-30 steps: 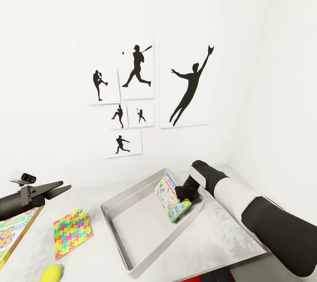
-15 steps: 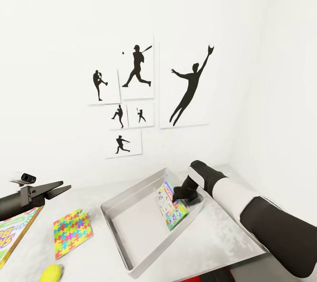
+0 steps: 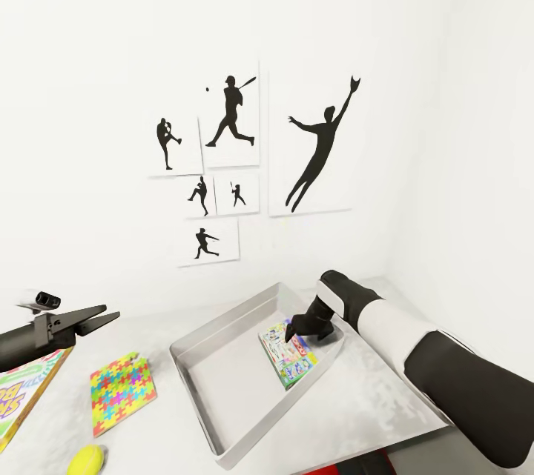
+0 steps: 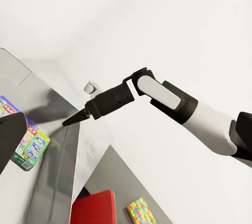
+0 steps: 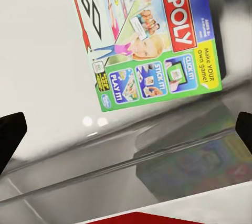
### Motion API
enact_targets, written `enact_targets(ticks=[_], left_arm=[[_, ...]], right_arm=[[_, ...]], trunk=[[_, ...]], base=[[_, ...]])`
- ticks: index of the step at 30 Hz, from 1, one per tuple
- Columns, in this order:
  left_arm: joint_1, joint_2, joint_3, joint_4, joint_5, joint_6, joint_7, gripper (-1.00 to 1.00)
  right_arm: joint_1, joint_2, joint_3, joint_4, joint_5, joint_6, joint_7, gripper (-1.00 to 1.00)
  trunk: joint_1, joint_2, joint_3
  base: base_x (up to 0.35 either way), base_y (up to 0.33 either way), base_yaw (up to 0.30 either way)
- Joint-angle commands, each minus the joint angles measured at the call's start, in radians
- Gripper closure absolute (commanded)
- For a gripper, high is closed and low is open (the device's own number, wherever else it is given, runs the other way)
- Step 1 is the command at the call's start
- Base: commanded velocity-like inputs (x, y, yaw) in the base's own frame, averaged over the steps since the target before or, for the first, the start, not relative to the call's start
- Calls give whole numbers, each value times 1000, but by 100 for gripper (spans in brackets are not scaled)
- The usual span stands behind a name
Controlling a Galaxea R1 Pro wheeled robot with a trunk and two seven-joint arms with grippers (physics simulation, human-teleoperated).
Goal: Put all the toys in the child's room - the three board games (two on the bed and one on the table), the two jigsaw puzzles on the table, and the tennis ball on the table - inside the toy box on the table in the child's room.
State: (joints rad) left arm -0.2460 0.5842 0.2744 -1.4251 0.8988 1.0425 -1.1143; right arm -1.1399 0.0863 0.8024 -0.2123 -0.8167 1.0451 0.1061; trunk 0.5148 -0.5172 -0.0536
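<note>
Above the toy box (image 3: 222, 386), right end effector (image 3: 302, 329) wide open, board game (image 3: 289, 360) released

Right arm (image 3: 415, 341), lower right of frame: white shell, black joint bands. Left gripper (image 3: 93, 319), lower left: black tapered fingers, small grey cylinder above.

Super bright on my feed, flat even light, white wall (image 3: 415, 52) nearly blown out. Shadows soft, renders sharp, slight glare inside the toy box (image 5: 63, 103).
</note>
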Motion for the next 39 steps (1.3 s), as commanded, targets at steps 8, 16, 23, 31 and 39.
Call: enact_targets(ticks=[8,16,23,31,39], left_arm=[[-1,1,2,0,0,5,-2,-100],[-1,2,3,0,0,5,-2,-100],[-1,2,3,0,0,5,-2,-100],[-1,2,5,0,1,5,-2,-100],[-1,2,4,0,2,5,-2,-100]], right_arm=[[-37,-18,2,-8,5,2,11,-100],[-51,-76,-17,-35,-9,2,19,-100],[-49,-148,-174,-117,-35,2,31,-100],[43,-262,-440,-309,-74,2,51,-100],[276,-338,-690,-581,-95,2,253,-100]], trunk=[[1,-2,-2],[1,-2,-2],[1,-2,-2],[1,-2,-2],[1,-2,-2]], base=[[0,0,0],[0,0,0],[0,0,0],[-75,11,0],[-32,6,0]])
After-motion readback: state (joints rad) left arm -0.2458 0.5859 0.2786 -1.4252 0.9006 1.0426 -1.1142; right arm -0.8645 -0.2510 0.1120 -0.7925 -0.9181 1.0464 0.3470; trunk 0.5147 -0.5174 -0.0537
